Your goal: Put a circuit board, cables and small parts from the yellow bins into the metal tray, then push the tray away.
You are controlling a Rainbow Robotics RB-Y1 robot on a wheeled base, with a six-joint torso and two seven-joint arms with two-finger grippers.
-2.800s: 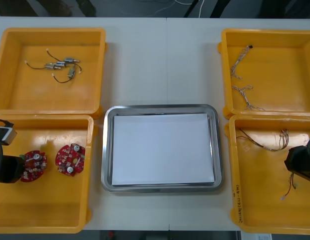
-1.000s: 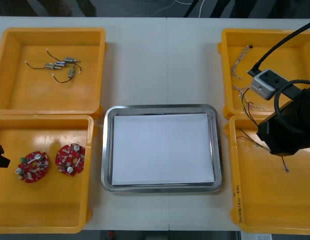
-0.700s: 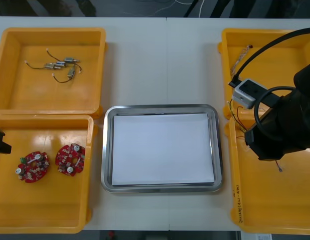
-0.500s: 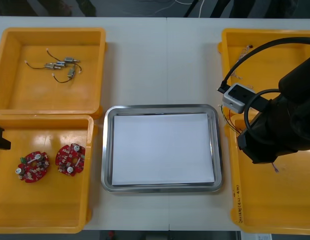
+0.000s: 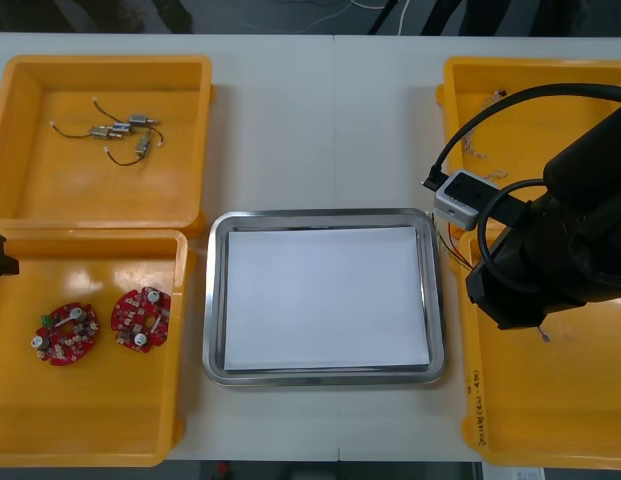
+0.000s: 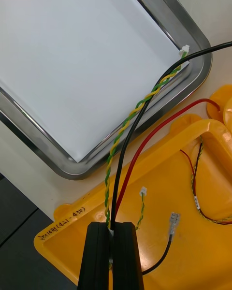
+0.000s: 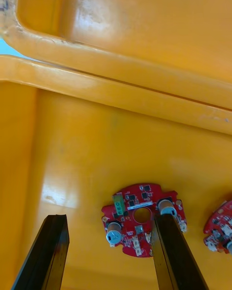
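My right gripper (image 6: pixel 113 229) is shut on a cable (image 6: pixel 140 135) made of a black wire, a red wire and a yellow-green twisted pair. The cable hangs from the fingers over the near right yellow bin (image 6: pixel 193 266), and its white plug end is above the metal tray's rim (image 6: pixel 195 65). In the front view the right arm (image 5: pixel 550 250) hovers beside the tray's right edge (image 5: pixel 437 300). My left gripper (image 7: pixel 108 220) is open above the near left bin, with a round red circuit board (image 7: pixel 140 217) below, between its fingers. A second board (image 5: pixel 140 319) lies next to it.
The tray is white inside (image 5: pixel 325 295). Small metal parts (image 5: pixel 120 132) lie in the far left bin. Twisted cables (image 5: pixel 480 130) lie in the far right bin. More cables (image 6: pixel 195 193) stay in the near right bin under the held one.
The right arm has moved left from over the near right bin to the tray's right edge, carrying the cable. The left gripper has drawn back to the left.
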